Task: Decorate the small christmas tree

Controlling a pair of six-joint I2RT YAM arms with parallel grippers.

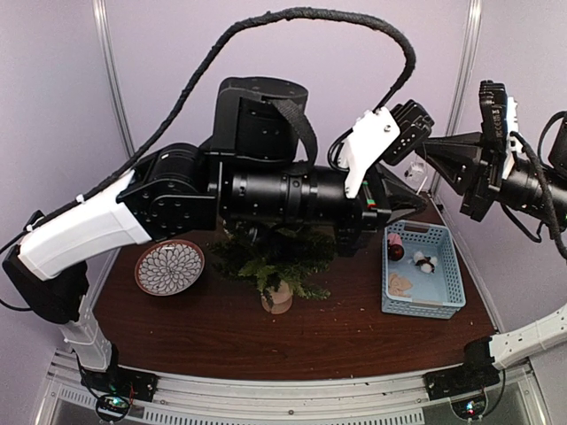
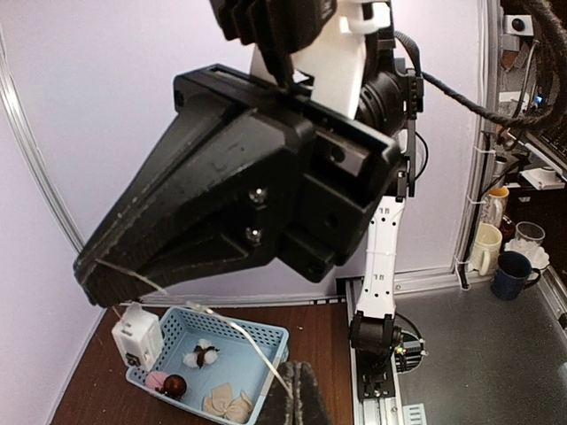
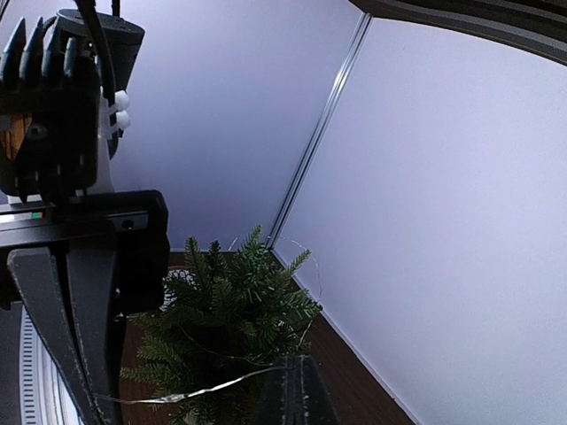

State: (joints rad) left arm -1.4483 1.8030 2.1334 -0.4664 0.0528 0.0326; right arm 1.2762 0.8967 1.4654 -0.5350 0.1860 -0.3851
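The small christmas tree [image 1: 275,252] stands on its pale wooden stump [image 1: 276,299] at the table's middle, partly under my left arm; it also shows in the right wrist view [image 3: 221,310]. A thin silver light wire [image 2: 239,329] runs between my two grippers, which are raised above the table's right side. My left gripper [image 2: 306,390] is shut on one part of the wire, above the blue basket [image 2: 275,341]. My right gripper [image 3: 297,390] is shut on the wire [image 3: 190,392]. In the top view the left gripper [image 1: 416,204] and right gripper [image 1: 430,149] are close together.
The blue basket [image 1: 447,266] at the right holds a white cotton ornament [image 2: 204,354], a red ball [image 2: 174,384] and a beige bow [image 2: 228,404]. A white battery box [image 2: 137,336] hangs from the wire by my grippers. A patterned plate [image 1: 169,266] lies left of the tree.
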